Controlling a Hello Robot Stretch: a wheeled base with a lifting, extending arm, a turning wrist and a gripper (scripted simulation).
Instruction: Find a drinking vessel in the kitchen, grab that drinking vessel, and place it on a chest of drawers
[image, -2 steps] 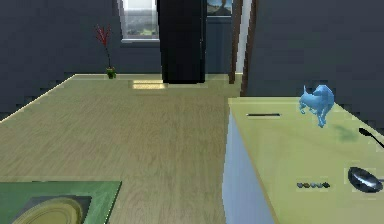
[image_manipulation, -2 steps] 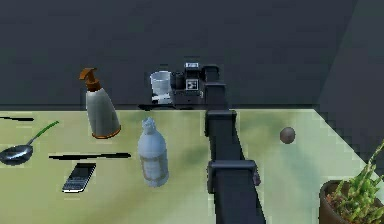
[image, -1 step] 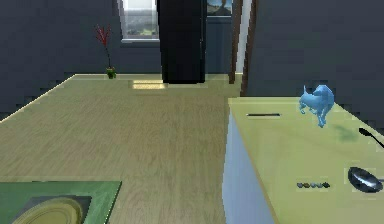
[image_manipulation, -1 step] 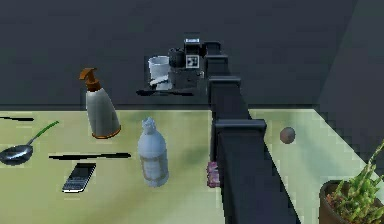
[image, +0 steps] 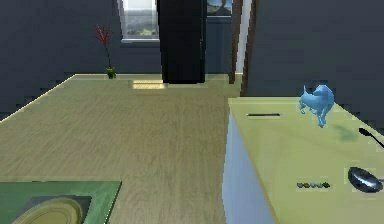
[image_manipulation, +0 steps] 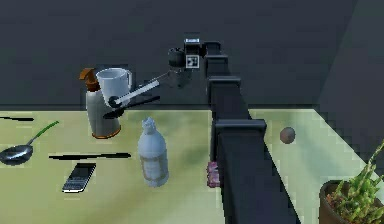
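A white mug (image_manipulation: 113, 80) hangs at the far end of my gripper (image_manipulation: 112, 102), lifted off the pale yellow-green countertop (image_manipulation: 180, 195) against the dark wall. I hold the mug. The gripper's thin fingers (image_manipulation: 140, 94) slant down and left from the dark body beside the white marker squares (image_manipulation: 187, 60). The arm's dark bar (image_manipulation: 238, 150) rises over the counter. A spray bottle (image_manipulation: 101, 118) with a brown head and base stands right behind and below the mug.
A clear plastic bottle (image_manipulation: 152, 152), a phone (image_manipulation: 79, 177), a spoon (image_manipulation: 15, 152), a small dark ball (image_manipulation: 288, 134) and a potted plant (image_manipulation: 355, 195) are on the counter. Ahead are wood floor (image: 140, 120), a black fridge (image: 183, 40), a blue figurine (image: 318, 102) and a green table (image: 50, 200).
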